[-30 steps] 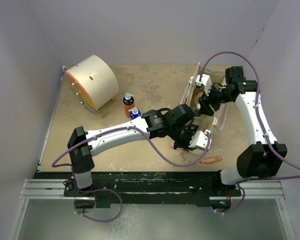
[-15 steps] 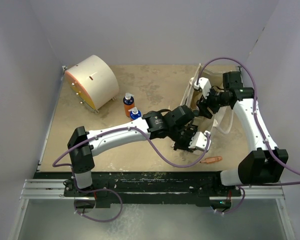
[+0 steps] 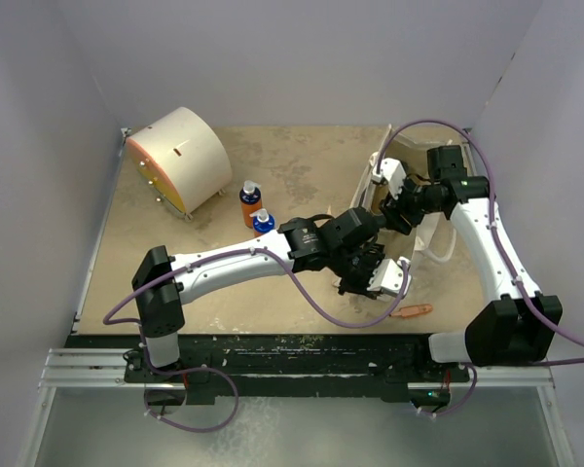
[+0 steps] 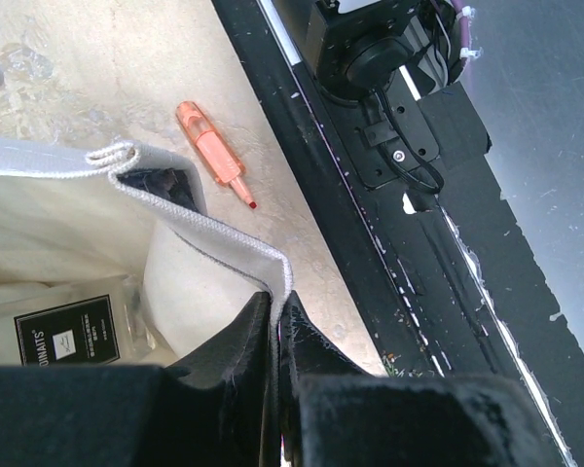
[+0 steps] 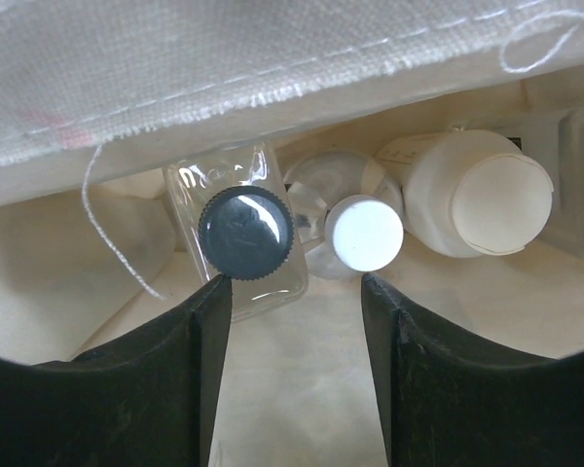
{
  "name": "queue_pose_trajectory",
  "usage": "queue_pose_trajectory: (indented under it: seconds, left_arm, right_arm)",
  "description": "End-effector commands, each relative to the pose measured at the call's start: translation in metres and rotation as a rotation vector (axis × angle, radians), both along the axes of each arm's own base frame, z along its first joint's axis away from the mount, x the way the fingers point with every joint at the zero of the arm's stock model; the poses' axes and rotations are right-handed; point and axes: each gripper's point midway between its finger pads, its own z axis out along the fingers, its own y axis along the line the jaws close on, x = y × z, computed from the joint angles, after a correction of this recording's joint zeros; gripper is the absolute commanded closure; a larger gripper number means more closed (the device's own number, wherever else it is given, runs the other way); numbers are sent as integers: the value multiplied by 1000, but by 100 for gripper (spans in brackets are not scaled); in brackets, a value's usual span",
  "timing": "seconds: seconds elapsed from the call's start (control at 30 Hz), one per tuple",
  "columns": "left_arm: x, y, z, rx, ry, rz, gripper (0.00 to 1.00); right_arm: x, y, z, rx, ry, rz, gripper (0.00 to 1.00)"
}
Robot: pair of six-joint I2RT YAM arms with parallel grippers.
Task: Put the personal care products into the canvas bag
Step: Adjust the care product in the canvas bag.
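Canvas bag (image 4: 200,222) rim is clamped in the left gripper (image 4: 275,326) jaws. Right gripper (image 5: 294,292) jaws stand released inside the bag, above a black-capped clear bottle (image 5: 243,233), a white-capped silver bottle (image 5: 365,233) and a cream-white bottle (image 5: 477,195).

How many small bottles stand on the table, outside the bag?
2, both partly blue with white caps: the farther bottle near the middle of the table, the nearer bottle just beside it. Others may be hidden.
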Motion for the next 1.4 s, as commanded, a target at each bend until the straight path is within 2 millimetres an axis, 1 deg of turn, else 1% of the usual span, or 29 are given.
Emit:
queue_pose_trajectory:
  seconds: [0.0,0.17,0.33,0.43,0.53,0.6,0.67,0.77,0.83,1.0,1.2,1.37]
  left_arm:
    - [-16,20,-43,151,82,-20,89]
    - [-14,21,-39,143,68,-15,89]
    - [-13,22,-34,139,61,-13,89]
    - [-13,22,-31,133,54,-14,89]
    - [-13,23,-26,124,45,-12,88]
    - [-12,23,-20,115,34,-12,88]
    - [-10,23,-13,107,21,-7,88]
    - [-8,24,-1,86,2,-2,88]
    - [-8,24,7,74,-9,-2,88]
    - [-4,26,19,59,-40,8,88]
    - [-3,26,20,60,-45,11,88]
    - [-3,26,21,60,-45,10,89]
  right_arm:
    - [-36,0,-17,-14,139,25,44]
    - [-48,-2,-16,-25,157,40,46]
    - [-52,-1,-15,-18,160,42,47]
    - [-53,5,-9,9,159,60,46]
    - [-46,9,5,38,114,47,45]
    - [-42,14,21,76,77,28,41]
    - [-34,14,36,89,19,10,36]
    - [-23,12,47,86,-40,-15,29]
    - [-19,11,45,78,-45,-22,24]
    - [-15,12,32,77,-20,-13,20]
    - [-1,17,32,102,-38,-14,22]
    - [3,21,20,107,-7,-3,26]
